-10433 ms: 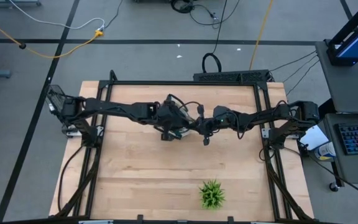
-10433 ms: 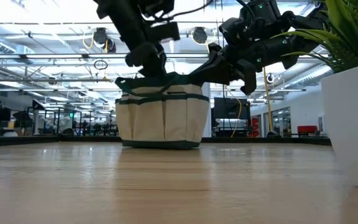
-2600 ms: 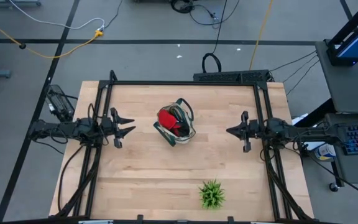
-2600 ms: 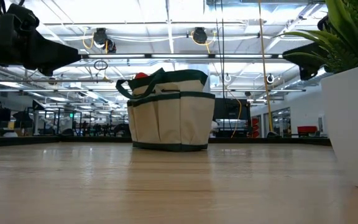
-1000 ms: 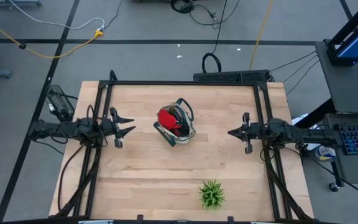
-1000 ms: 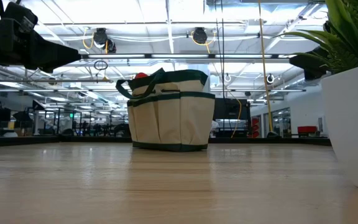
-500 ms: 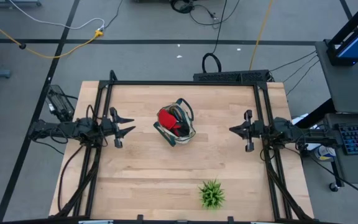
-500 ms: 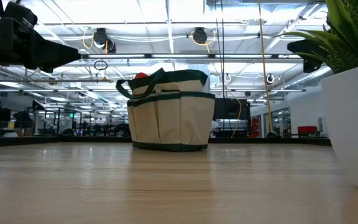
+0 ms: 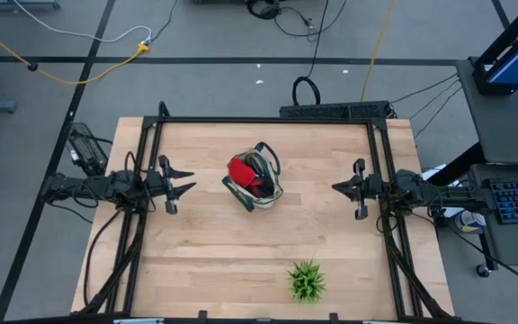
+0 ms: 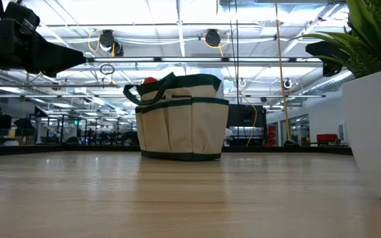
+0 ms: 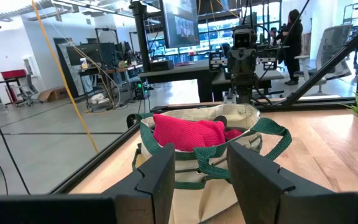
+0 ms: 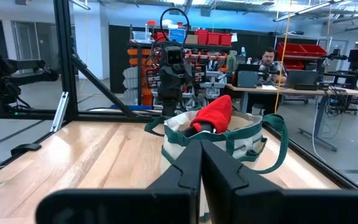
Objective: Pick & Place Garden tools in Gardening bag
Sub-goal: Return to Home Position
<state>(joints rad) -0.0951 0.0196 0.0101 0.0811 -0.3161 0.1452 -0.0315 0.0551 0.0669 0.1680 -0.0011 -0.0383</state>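
The cream gardening bag (image 9: 255, 184) with green trim stands on its flat bottom mid-table, also seen in the low view (image 10: 180, 122). A red glove (image 9: 243, 172) sticks up out of its open top (image 11: 188, 132) (image 12: 214, 114), with something dark beside it. No other garden tools show. My left gripper (image 9: 192, 181) hangs open and level at the table's left side, pointing at the bag (image 11: 201, 171). My right gripper (image 9: 334, 188) is shut at the right side, also pointing at the bag (image 12: 201, 165). Both stand well clear of it.
A green spiky plant (image 9: 307, 281) in a white pot (image 10: 376, 132) stands near the front edge, right of centre. The black frame (image 9: 263, 120) runs along the table's far, left and right edges. Bare wood lies between each gripper and the bag.
My right gripper has tipped its fingertips upward a little and stands slightly higher in the low view. It stays shut. The bag is still mid-table, and my left gripper has drawn back and up from it and opened wider.
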